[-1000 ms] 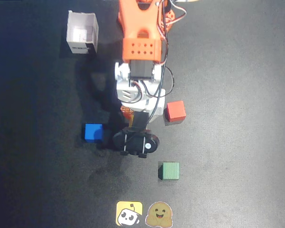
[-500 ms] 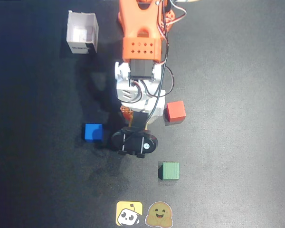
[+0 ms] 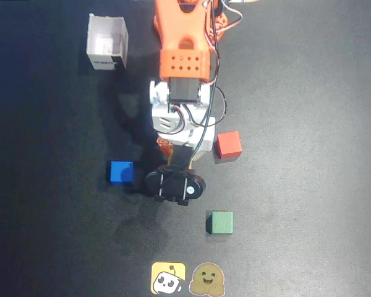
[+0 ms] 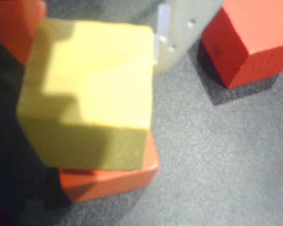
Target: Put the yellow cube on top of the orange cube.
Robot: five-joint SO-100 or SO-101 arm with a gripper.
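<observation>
The orange arm (image 3: 184, 43) enters the overhead view at 12 o'clock and reaches toward 6 o'clock, its white wrist section (image 3: 180, 117) near the centre and the black camera housing (image 3: 174, 185) covering the gripper from above. In the wrist view, one white finger (image 4: 179, 33) shows at about 1 o'clock and an orange finger (image 4: 14, 23) at 10 o'clock; how far apart they stand cannot be told.

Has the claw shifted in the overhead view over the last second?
No, not noticeably. The claw has stayed in practically the same spot, between the blue cube and the green cube.
</observation>
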